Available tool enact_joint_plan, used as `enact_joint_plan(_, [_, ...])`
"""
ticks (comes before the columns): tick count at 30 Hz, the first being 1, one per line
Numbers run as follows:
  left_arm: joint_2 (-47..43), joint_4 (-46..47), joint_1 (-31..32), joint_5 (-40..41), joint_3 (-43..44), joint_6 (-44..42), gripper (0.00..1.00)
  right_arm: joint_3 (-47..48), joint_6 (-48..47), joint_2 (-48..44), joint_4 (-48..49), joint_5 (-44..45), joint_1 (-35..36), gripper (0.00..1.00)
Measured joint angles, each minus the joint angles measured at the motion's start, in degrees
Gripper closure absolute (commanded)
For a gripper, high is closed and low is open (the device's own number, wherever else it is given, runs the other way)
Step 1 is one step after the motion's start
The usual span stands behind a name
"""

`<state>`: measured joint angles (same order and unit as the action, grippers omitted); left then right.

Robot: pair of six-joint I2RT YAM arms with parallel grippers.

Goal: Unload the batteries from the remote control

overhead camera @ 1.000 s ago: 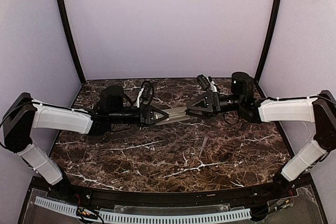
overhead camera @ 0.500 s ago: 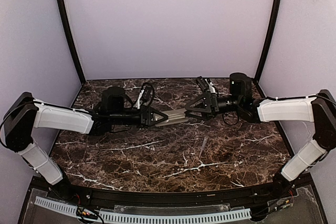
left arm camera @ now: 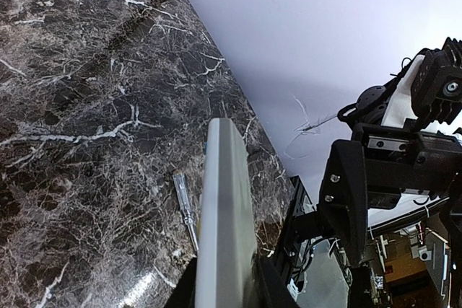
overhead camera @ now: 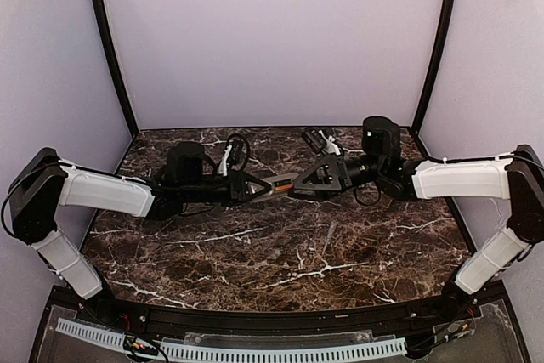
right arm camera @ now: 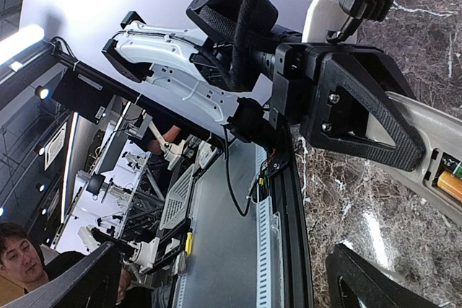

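The slim, grey, rectangular plastic remote control is clamped at one end by the left tool. Its black fingers are narrowed onto the broad faces, and the remote juts out level over the back middle of the surface. The left wrist view shows its plain, smooth, matte grey edge running straight away from the fingers. The right tool faces it with its angular, black, triangular fingers spread as wide as they go. They sit off to one side of the remote's free end, gripping nothing; whether they touch it cannot be told. In the right wrist view the compartment lies uncovered, with an orange-red cylindrical battery seated inside. Below is the glossy dark brown marble surface with white veins. A small slim pale piece lies flat on it, nearer the arm bases.
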<state>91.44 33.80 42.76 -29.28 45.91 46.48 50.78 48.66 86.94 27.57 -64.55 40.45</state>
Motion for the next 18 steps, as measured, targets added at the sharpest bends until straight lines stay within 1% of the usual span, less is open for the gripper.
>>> enact_joint_plan(13, [0.0, 0.39, -0.02, 0.17, 0.0, 0.0, 1.0, 0.15, -0.66, 0.22, -1.36, -0.07, 0.0, 0.01])
enact_joint_plan(15, [0.0, 0.42, -0.02, 0.15, 0.0, 0.0, 1.0, 0.87, -2.19, 0.22, -3.45, 0.28, 0.0, 0.01])
enact_joint_plan(18, [0.0, 0.39, -0.02, -0.07, 0.0, 0.02, 1.0, 3.91, -6.6, 0.2, -10.56, 3.04, 0.0, 0.01])
